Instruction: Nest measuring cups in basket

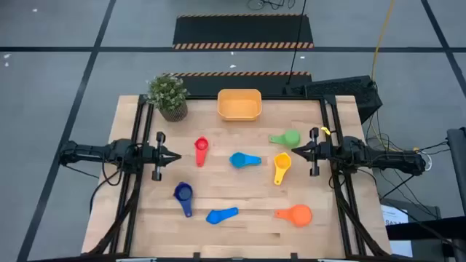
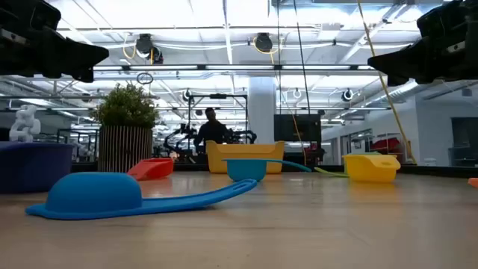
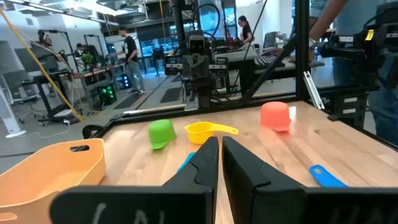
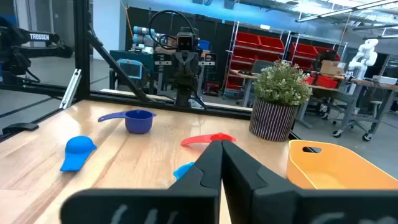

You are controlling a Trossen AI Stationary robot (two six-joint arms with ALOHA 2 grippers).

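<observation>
seven cups (image 1: 245,160) lie scattered on the table (image 1: 240,218), none in the basket (image 1: 239,104) at the far edge near the plant (image 1: 168,97), left claw (image 1: 173,156) and right claw (image 1: 295,151) both clenched empty, so no cups are nested yet.

Table (image 1: 240,211): pale wood planks, smooth, faint satin sheen. Basket (image 1: 239,104): orange-yellow plastic, smooth, semi-matt. Measuring cups, e.g. red cup (image 1: 201,151), yellow cup (image 1: 281,167), orange cup (image 1: 296,214), dark blue cup (image 1: 183,196): smooth moulded plastic, mildly glossy. Plant pot (image 4: 272,121): ribbed, striped, matt. Gripper fingers (image 3: 249,171): black, matt, plastic-like.
</observation>
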